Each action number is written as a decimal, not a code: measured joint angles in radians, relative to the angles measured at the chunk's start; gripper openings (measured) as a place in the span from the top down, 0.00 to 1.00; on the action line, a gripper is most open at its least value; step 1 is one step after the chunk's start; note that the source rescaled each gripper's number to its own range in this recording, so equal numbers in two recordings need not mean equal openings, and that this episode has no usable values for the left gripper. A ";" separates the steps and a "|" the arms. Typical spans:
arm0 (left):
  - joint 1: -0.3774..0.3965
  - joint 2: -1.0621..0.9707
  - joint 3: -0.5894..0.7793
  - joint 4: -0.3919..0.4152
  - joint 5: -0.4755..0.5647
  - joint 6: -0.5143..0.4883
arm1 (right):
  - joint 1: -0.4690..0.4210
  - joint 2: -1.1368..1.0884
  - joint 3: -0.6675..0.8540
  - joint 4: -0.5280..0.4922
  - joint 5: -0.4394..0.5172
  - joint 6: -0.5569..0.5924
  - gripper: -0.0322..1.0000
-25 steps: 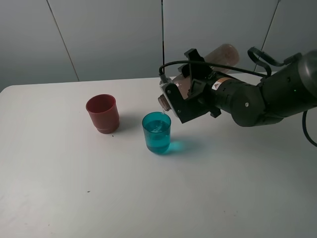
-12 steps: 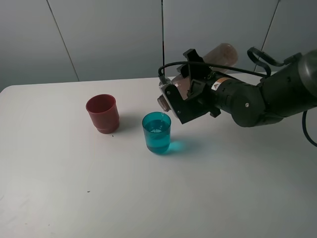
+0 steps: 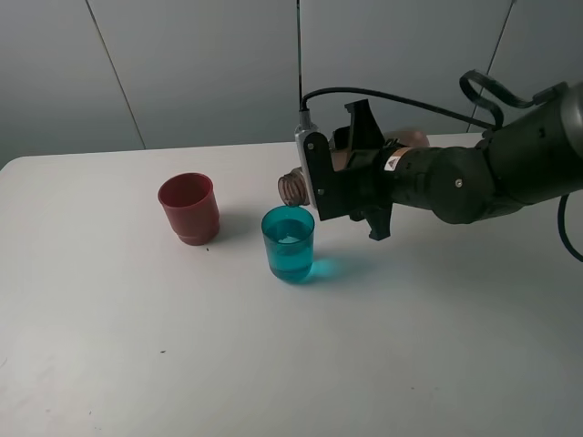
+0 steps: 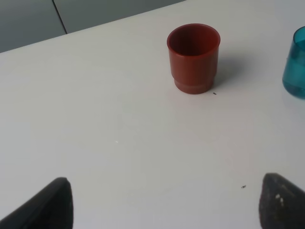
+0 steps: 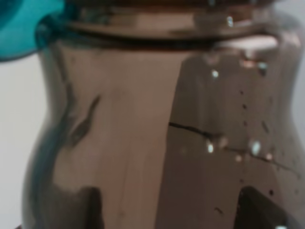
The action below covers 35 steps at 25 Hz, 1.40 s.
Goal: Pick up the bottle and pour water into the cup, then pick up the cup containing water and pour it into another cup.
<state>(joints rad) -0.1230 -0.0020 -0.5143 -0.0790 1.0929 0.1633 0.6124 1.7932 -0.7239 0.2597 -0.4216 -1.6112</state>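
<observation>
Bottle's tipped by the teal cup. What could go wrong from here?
1. The bottle lies nearly level in the right gripper, its mouth close above the teal cup; a swing while righting it could clip and topple the filled cup.
2. It may dribble onto the table if the mouth drifts off the cup.
3. The red cup stands close by; reaching for the teal one might bump it.

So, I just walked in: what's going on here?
The right gripper is shut on the bottle, held about level with its mouth close above the teal cup, which holds water. No stream shows. The red cup stands apart and looks empty. The left gripper is open, holding nothing.
</observation>
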 joint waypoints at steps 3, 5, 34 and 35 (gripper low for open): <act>0.000 0.000 0.000 0.000 0.000 0.000 | -0.039 -0.009 0.000 -0.148 0.012 0.337 0.97; 0.000 0.000 0.000 0.000 0.000 0.000 | -0.079 -0.012 0.000 -0.285 0.007 0.627 0.97; 0.000 0.000 0.000 0.000 0.000 0.000 | -0.472 0.206 0.028 -0.656 -0.547 1.646 0.97; 0.000 0.000 0.000 0.000 0.000 0.000 | -0.472 0.213 0.028 -0.648 -0.554 1.642 0.97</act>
<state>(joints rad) -0.1230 -0.0020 -0.5143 -0.0790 1.0929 0.1633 0.1409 2.0058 -0.6955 -0.3888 -0.9757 0.0303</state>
